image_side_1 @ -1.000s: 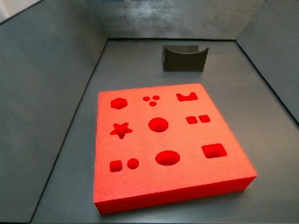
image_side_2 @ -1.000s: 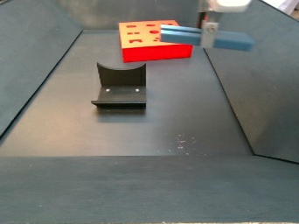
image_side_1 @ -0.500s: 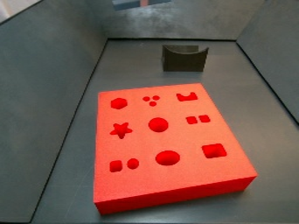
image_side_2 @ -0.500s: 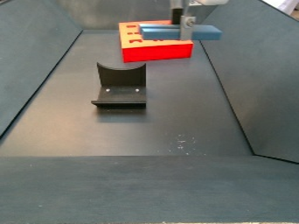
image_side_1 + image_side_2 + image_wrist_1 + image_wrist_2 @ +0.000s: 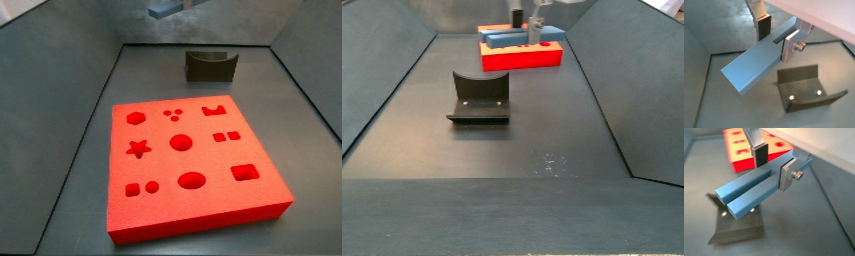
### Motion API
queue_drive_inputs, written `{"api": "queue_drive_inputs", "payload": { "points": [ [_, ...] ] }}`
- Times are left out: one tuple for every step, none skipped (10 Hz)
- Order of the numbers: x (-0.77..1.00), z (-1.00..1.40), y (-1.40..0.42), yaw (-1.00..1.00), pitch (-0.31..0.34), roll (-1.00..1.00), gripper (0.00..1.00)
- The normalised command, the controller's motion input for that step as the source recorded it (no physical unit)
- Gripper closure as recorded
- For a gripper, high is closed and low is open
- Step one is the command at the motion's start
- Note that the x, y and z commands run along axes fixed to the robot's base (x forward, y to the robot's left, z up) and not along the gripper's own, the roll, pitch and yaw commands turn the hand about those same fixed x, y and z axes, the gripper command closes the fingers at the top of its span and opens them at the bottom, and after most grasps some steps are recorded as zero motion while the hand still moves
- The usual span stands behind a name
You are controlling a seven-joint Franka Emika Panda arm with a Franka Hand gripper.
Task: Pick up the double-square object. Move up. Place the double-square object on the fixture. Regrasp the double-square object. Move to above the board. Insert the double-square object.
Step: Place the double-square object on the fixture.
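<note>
My gripper [image 5: 775,44] is shut on the double-square object [image 5: 751,70], a long grey-blue bar held crosswise between the silver fingers, in the air. It shows the same way in a wrist view [image 5: 773,172], with the bar [image 5: 747,195] grooved along its length. The dark notched fixture [image 5: 801,80] stands on the floor below the bar in both wrist views [image 5: 741,230]. In a side view the gripper [image 5: 525,25] holds the bar [image 5: 509,40] high, in front of the red board [image 5: 523,60]. Another side view shows only the bar's end [image 5: 166,11] at the top edge.
The red board [image 5: 160,165] with shaped holes lies on the dark floor, and the fixture [image 5: 210,68] stands beyond it. In a side view the fixture [image 5: 480,100] stands mid-floor. Grey sloping walls enclose the workspace on all sides.
The gripper with the bar has moved left across a side view, from the right wall to in front of the board. The bar's end now shows at the top of another side view.
</note>
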Motion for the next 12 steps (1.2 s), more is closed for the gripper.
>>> {"api": "queue_drive_inputs", "payload": {
  "points": [
    [0.42,-0.03,-0.01,1.0,-0.032,-0.04,1.0],
    [0.28,-0.02,-0.01,1.0,-0.029,-0.04,1.0],
    [0.17,-0.02,-0.01,1.0,-0.025,-0.05,1.0],
    [0.94,0.13,-0.37,1.0,-0.033,-0.91,1.0],
    [0.91,0.13,-0.35,1.0,-0.032,-0.97,1.0],
    [0.77,0.04,-0.15,0.98,0.0,-1.0,1.0],
    [0.69,0.01,-0.08,0.96,0.029,-1.0,1.0],
    [0.58,0.0,-0.03,0.91,0.082,-1.0,1.0],
    [0.52,-0.01,-0.01,0.88,0.118,-1.0,1.0],
    [0.4,-0.01,0.01,0.81,0.207,-1.0,1.0],
    [0.32,-0.01,0.02,0.74,0.287,-1.0,1.0],
    [0.23,-0.01,0.03,0.63,0.414,-1.0,1.0]
  ]
}}
